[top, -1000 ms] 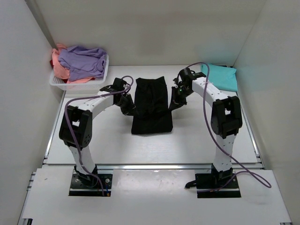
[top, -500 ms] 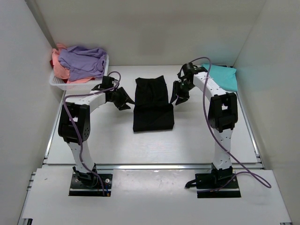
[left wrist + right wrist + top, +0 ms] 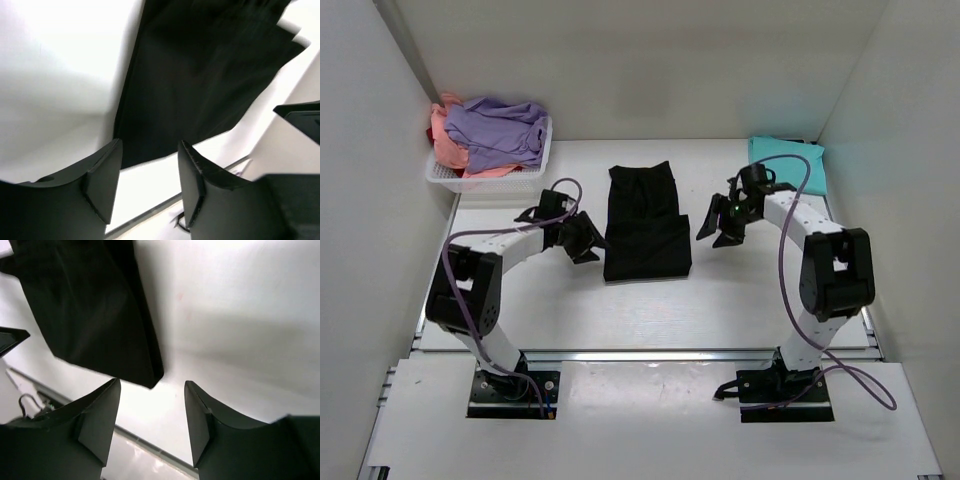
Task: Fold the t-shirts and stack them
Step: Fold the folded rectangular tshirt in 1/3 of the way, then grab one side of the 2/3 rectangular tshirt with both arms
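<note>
The white tabletop (image 3: 740,290) spreads out ahead of my two bases. At its middle lies the black t-shirt (image 3: 645,225), folded into a long panel that runs away from me, flat on the surface, with a wider doubled layer at its near end.

In the far left corner sits the white mesh basket (image 3: 490,180), heaped with loose tees: the lavender t-shirt (image 3: 500,130) on top, the salmon-pink t-shirt (image 3: 445,140) under it and spilling over the left side, and what I take to be a sliver of red cloth at the far left edge, too small to be sure of. In the far right corner the teal t-shirt (image 3: 775,147) lies flat, just behind my right arm.

My left fingers (image 3: 590,240) hang just beside the black tee's left edge, parted about halfway and gripping nothing; through my left wrist camera I see bare tabletop and the shirt's near corner in the gap. My right fingers (image 3: 718,228) hang off the shirt's right edge, a little apart from it, likewise parted and empty, the cloth's near corner showing beyond them.
</note>
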